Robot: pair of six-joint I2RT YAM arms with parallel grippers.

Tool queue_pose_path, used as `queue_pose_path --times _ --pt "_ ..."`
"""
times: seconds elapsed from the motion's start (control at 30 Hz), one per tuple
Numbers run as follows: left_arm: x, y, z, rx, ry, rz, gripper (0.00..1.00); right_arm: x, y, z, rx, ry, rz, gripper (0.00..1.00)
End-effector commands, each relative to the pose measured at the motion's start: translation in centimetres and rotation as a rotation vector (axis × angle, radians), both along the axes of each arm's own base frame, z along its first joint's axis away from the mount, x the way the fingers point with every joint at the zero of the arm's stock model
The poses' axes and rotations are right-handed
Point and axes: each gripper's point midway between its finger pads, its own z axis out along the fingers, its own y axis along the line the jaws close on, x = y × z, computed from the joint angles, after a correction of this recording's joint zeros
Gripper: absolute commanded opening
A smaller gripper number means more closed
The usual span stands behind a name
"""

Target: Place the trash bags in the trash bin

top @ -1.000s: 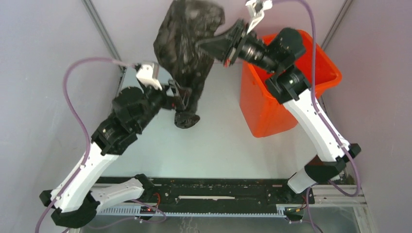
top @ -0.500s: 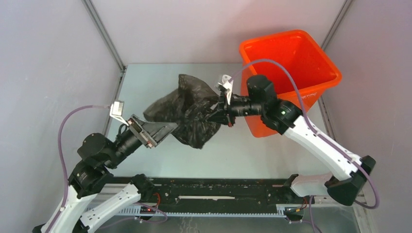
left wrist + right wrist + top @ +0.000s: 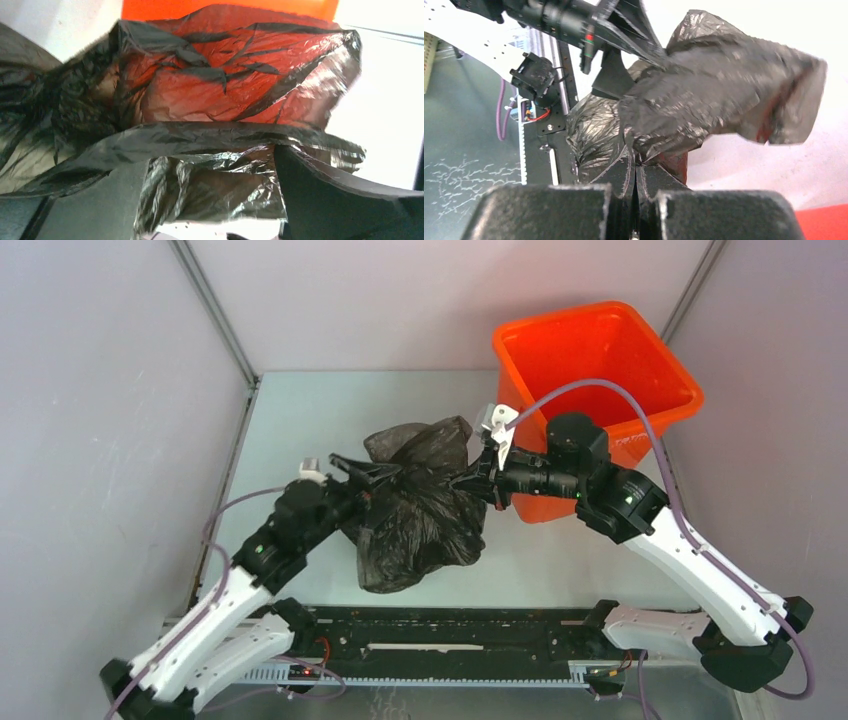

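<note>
Creases cover the trash bags (image 3: 420,505), held up in the air above the middle of the surface (image 3: 300,430), outside the trash bin (image 3: 600,370) that stands upright at the far right. The left gripper (image 3: 385,485) meets the bags from the left and the right gripper (image 3: 472,485) from the right. On the left wrist, the jaws stand wide apart with loose film (image 3: 215,100) lying between them, the orange bin (image 3: 225,7) glowing through the plastic. On the right wrist, the jaws (image 3: 635,170) are pinched tight on a fold of the bags (image 3: 704,95).
</note>
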Motion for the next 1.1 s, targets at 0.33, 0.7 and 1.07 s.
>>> queue_pose_path --times 0.33,0.7,1.07 --pt "11.4 -1.3 7.2 0.01 -0.24 -0.15 0.34 7.4 -1.0 1.8 0.075 -0.065 -0.369 0.01" --pt "13.3 1.2 23.3 0.191 -0.72 -0.137 0.0 12.5 1.4 9.4 0.151 -0.205 -0.384 0.0" --pt "5.8 -3.8 31.2 0.309 -1.15 -0.351 0.0 7.5 -0.5 10.0 0.212 -0.088 -0.411 0.38"
